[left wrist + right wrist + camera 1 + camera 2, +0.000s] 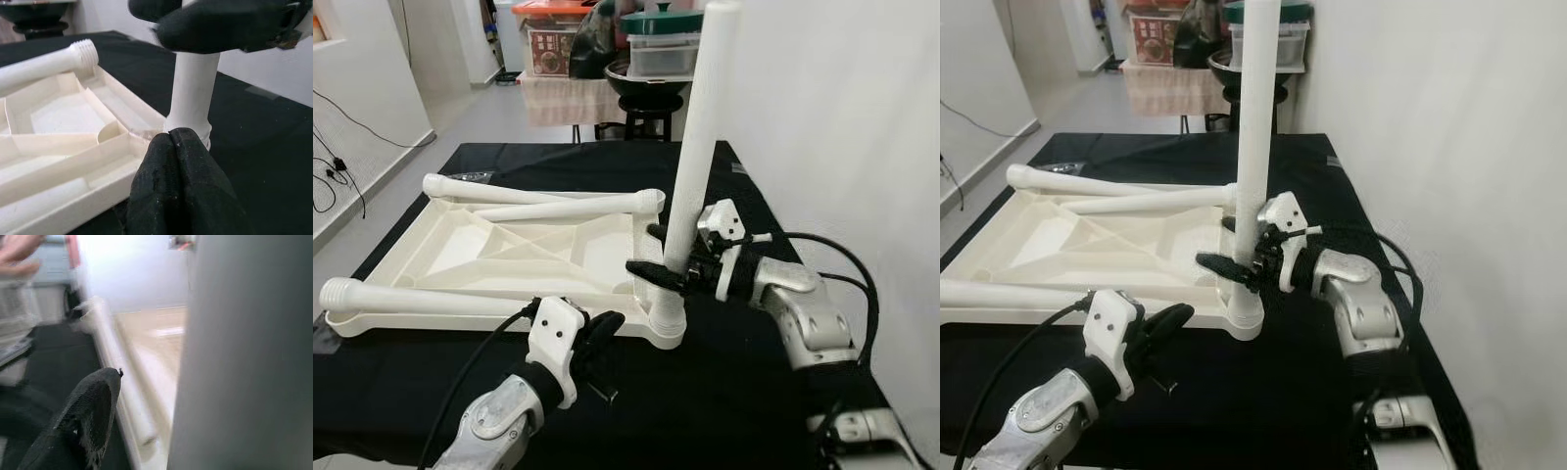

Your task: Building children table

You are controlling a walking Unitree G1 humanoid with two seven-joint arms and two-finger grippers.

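My right gripper has its fingers spread around the lower part of the upright leg, one finger on each side; I cannot tell whether both touch it. The leg stands in the socket at the near right corner of the upturned tabletop, which lies on the black cloth. My left gripper has its fingers pressed together, empty, just near the tabletop's near edge, left of the socket. I judge the step to be screwing this leg home. To do it well I should keep the leg plumb so the thread does not cross, turn in short grips, and steady the tabletop with my left. Three loose legs lie across the tabletop, waiting
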